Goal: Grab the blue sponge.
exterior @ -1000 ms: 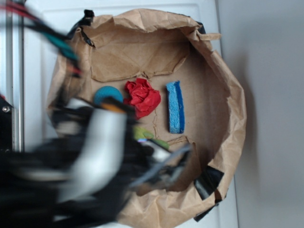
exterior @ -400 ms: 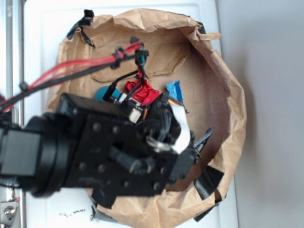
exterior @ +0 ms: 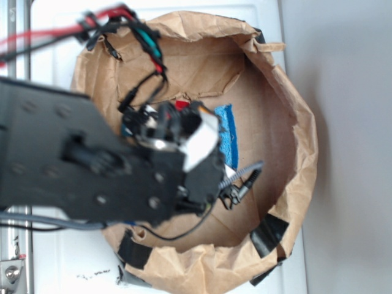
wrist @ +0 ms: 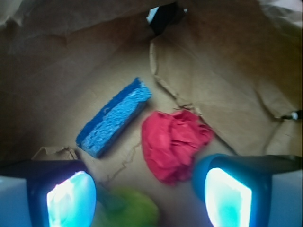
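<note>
Inside the paper bowl (exterior: 294,153), the blue sponge (wrist: 115,117) lies flat, its length running diagonally in the wrist view. Above it, the gripper (wrist: 149,194) hangs with jaws spread, holding nothing.

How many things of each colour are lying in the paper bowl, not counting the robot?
Blue: 2, the sponge and a round thing partly behind the right finger
Red: 1, the crumpled red thing
Green: 1, the fuzzy green thing, blurry at the bottom
Total: 4 in view

A crumpled red cloth (wrist: 174,144) lies on the brown paper liner (wrist: 227,80), ahead between the fingers; a blurred green plush toy (wrist: 130,210) sits nearer.
</note>
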Robot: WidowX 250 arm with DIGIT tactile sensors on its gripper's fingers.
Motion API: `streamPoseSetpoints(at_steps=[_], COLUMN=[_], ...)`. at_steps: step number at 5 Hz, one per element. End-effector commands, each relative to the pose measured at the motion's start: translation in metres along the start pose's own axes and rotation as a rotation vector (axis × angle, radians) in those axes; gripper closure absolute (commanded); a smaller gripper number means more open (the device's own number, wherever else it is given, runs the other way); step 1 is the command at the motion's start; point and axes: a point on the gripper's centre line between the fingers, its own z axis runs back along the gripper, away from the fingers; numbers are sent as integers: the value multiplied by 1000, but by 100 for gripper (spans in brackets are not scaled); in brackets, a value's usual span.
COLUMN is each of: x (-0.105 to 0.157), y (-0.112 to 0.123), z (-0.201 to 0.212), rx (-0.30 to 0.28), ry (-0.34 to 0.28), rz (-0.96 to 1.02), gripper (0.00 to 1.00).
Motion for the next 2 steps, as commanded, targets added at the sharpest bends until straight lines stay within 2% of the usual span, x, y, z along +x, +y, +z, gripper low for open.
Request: streamPoseSetpoints(at_steps=[1,2], x=[12,14], y=[-1,-13], z=[14,-4], rx=[49,33], ry=[95,35], rz=[267,306], gripper=[0,0])
